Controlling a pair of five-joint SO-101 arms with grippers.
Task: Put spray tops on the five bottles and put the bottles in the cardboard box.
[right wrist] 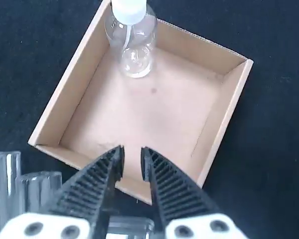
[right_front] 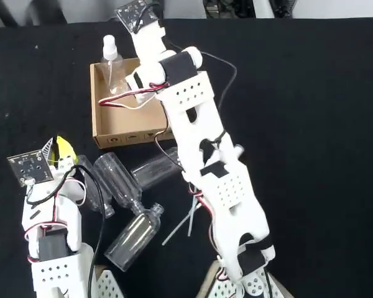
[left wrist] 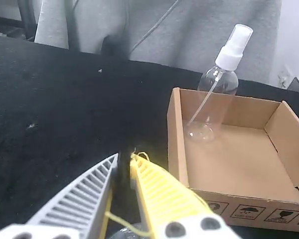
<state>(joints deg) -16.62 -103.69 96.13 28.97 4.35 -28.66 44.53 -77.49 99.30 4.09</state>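
The cardboard box [right_front: 97,105] sits on the black table [right_front: 311,124]. Its front wall carries a row of small printed handling symbols, clearest in the left wrist view [left wrist: 249,206] but too small to read. One clear bottle [right_front: 112,65] with a white spray top stands upright inside the box, against its far wall at a corner. The left wrist view shows this bottle from the side [left wrist: 217,94], with its thin tube running down inside, and the right wrist view shows it from above [right wrist: 131,35]. The high view takes in four uncapped bottles lying on their sides on the table just in front of the box: [right_front: 90,180], [right_front: 119,180], [right_front: 155,169] and [right_front: 133,233]. The right gripper [right wrist: 132,152] hangs over the box [right wrist: 220,119] above its near wall, its black fingers a narrow gap apart and holding nothing. The left gripper [left wrist: 124,158] is beside the lying bottles, well short of the box. Its grey and yellow fingers are nearly together, and nothing is between the tips.
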